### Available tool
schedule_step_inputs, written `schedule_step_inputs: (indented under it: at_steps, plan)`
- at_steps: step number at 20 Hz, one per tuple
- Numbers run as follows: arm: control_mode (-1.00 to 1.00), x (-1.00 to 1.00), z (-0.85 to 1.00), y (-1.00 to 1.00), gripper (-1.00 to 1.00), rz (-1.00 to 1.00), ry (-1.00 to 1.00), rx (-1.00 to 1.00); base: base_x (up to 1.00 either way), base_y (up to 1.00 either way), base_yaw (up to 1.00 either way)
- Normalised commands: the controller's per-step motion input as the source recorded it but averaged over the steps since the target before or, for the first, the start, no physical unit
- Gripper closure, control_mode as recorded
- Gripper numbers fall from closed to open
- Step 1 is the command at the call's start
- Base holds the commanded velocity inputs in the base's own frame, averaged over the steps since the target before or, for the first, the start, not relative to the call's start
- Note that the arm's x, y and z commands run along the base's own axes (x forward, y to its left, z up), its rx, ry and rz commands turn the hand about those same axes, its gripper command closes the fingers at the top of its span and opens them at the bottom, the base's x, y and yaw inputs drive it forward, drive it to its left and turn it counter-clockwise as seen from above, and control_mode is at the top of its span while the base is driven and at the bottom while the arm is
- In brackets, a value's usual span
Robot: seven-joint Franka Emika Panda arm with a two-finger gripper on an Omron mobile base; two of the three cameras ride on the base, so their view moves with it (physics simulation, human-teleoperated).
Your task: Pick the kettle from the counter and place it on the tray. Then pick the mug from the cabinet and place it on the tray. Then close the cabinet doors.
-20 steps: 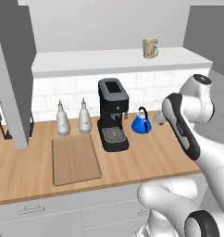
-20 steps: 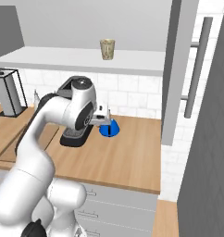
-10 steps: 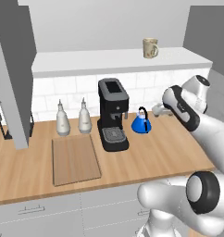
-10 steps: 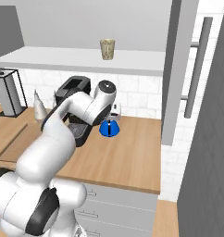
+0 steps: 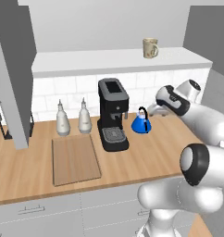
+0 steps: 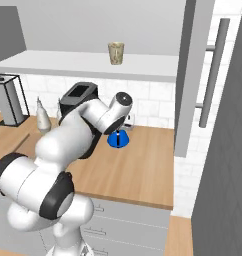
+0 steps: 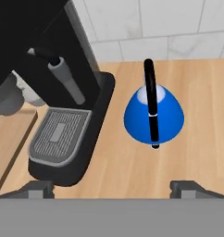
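**Lining up on the kettle**

We are in the first step: reaching for the kettle (image 7: 153,112), which stands on the counter (image 5: 169,152) just beside the black espresso machine (image 5: 113,113), on its right as the left base view shows it. Our gripper (image 7: 117,186) hovers above and short of the kettle, apart from it; in the hand view the two finger tips sit wide at the bottom corners, so the jaws are spread and hold nothing. The black arched handle runs roughly up and down in that view, right of the midline between the tips.

We judge that the next move calls for shifting the hand over the handle, descending, and closing across the arch, keeping clear of the machine's steam wand (image 7: 66,79) and drip tray.

The tray (image 5: 75,159) lies on the counter on the machine's other side, in front of two white bottles (image 5: 73,119). The mug (image 5: 150,47) stands on the cabinet shelf (image 5: 86,61), with a door (image 6: 193,75) open.

We can read no brand, label or writing on anything.
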Motion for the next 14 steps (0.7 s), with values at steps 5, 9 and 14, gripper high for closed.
schedule_step_inputs:
  at_steps: [5,9,14]
  plan:
    - [-1.0,0.42,-0.3,0.0,-1.0,-0.01,0.0,0.0,0.0,0.0,0.0]
    - [-1.0,0.47,-0.12,0.0,-1.0,-0.01,0.0,0.01,0.0,0.0,0.0]
    - [-1.0,0.43,-0.06,0.0,-1.0,-0.03,0.01,0.0,0.0,0.0,0.0]
